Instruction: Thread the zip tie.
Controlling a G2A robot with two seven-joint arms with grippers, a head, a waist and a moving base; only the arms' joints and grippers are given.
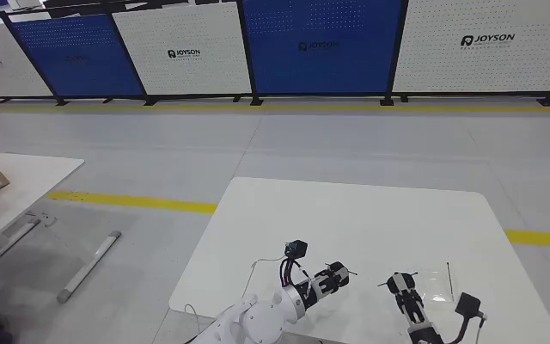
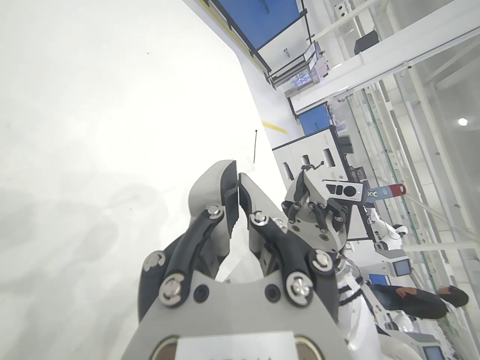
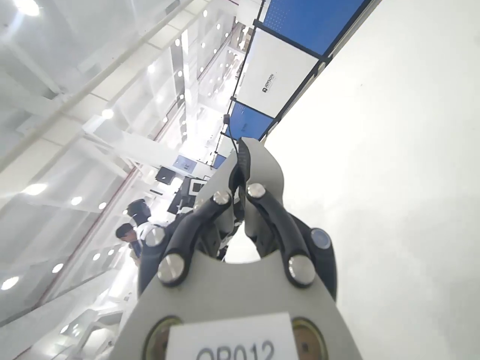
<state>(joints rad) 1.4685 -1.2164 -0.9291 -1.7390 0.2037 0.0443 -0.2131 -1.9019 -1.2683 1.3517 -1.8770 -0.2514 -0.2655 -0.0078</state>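
Step in hand: lining up the strap end and the head for threading, by my reading; no loop is closed yet.
Right gripper (image 1: 397,280): clamped on the zip tie (image 3: 226,118), whose small head and a short run of strap stick out past the fingertips.
Left gripper (image 2: 238,181): pads pressed together; I cannot tell whether they pinch the tie's other end.
Layout, top view: both grippers sit low over the table (image 1: 361,215), toward 6 o'clock of its middle. The right one is at 3 o'clock of the left, near but apart.
Second zip tie (image 1: 449,279): lies flat on the table, at 3 o'clock of the right gripper.
Doing it well: hold the head steady and turn its slot toward the other gripper. Grip the free strap close to its tip so it cannot bend away, then feed it in slowly and in line with the slot.
Risk: the thin strap probably flexes or twists, so a fast push would likely miss the slot.
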